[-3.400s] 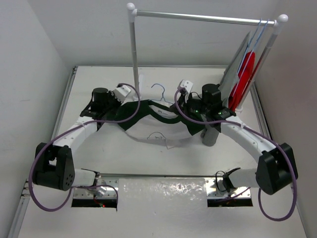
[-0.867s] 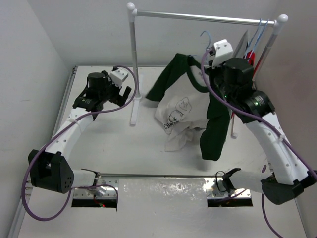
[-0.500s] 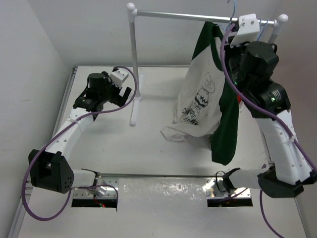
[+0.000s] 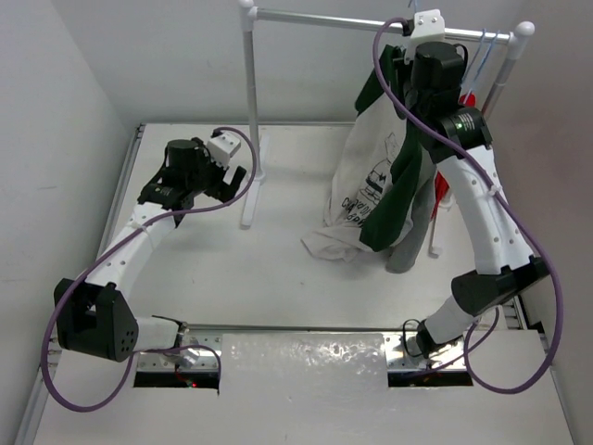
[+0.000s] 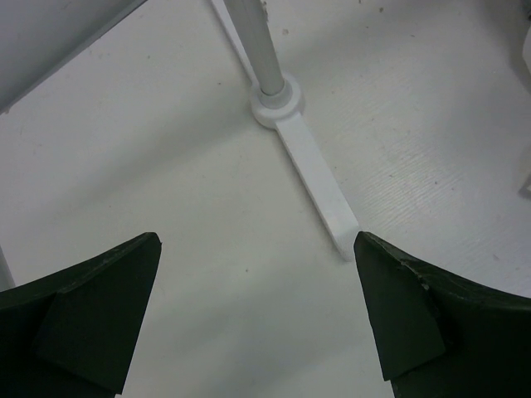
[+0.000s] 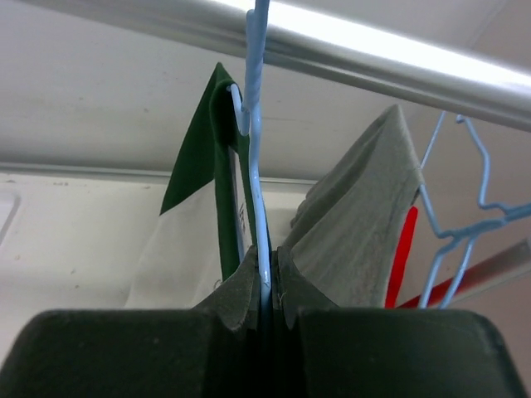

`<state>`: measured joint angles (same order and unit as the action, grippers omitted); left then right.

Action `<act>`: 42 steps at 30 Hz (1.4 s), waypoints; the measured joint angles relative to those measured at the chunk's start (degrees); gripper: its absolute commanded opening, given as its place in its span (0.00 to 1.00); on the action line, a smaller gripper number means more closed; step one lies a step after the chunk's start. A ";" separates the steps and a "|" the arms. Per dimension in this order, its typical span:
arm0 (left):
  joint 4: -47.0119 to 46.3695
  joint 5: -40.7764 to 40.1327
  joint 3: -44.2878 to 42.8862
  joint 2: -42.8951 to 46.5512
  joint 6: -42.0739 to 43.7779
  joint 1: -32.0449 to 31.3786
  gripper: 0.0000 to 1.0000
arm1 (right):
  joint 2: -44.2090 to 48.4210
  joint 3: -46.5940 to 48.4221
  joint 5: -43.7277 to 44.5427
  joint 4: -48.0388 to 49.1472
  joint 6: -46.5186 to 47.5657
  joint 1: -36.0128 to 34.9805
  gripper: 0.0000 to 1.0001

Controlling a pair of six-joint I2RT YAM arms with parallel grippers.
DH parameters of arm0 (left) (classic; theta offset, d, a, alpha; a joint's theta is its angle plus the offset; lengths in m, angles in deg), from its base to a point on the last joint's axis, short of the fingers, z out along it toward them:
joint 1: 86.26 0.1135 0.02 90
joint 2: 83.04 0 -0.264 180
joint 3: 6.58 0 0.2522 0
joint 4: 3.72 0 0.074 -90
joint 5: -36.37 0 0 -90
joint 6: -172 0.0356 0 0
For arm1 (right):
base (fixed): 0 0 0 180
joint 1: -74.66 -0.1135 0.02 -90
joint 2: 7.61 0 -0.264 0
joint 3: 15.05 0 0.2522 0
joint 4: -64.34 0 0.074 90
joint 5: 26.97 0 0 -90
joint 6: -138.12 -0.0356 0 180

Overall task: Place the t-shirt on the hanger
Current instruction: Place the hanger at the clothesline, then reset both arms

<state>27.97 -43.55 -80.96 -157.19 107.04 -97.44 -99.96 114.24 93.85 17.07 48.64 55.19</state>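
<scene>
White walls close in the table (image 4: 278,278), and a rail (image 4: 371,20) is set across its far side. Within the last few seconds the t-shirt (image 4: 375,176) has been lifted from the middle of the table and carried up to 1 o'clock. It is now hung from the hanger (image 6: 255,124) just under the rail, with its hem apparently trailing onto the table. The hanger's neck is pinched in the fully closed right fingers (image 6: 265,282). Its wire is seen crossing the rail, but whether the hook is seated cannot be told. The left fingers (image 5: 255,249) are held spread wide and empty at 10 o'clock. The dressing is judged done, with only hooking and release left.
</scene>
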 measured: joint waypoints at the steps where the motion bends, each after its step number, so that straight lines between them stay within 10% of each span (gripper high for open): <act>1: 0.13 0.00 0.00 0.00 0.02 0.00 1.00 | -0.26 -0.02 -0.48 0.04 -0.39 0.15 0.00; 12: 0.35 0.00 0.00 0.00 0.17 0.00 1.00 | 3.15 -14.69 -6.34 6.51 -4.11 0.28 0.01; 17: 0.35 0.00 0.00 0.00 0.17 0.00 1.00 | 8.44 -19.32 -8.96 7.06 -5.29 0.33 0.54; 23: 0.35 -0.09 0.00 0.00 0.20 0.00 1.00 | 12.52 -19.78 -13.94 5.44 -5.29 0.33 0.83; 32: 0.00 -2.12 0.48 0.00 0.20 0.02 1.00 | 31.80 -36.54 -24.37 12.00 -5.99 0.33 0.96; 42: -5.66 -8.55 9.29 0.02 -0.46 1.73 1.00 | 36.79 -60.08 -60.59 37.90 -9.07 -3.19 0.99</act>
<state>22.31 -52.09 -71.67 -157.17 106.58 -95.71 -63.18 54.15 33.27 54.97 39.57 52.00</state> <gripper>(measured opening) 0.998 0.985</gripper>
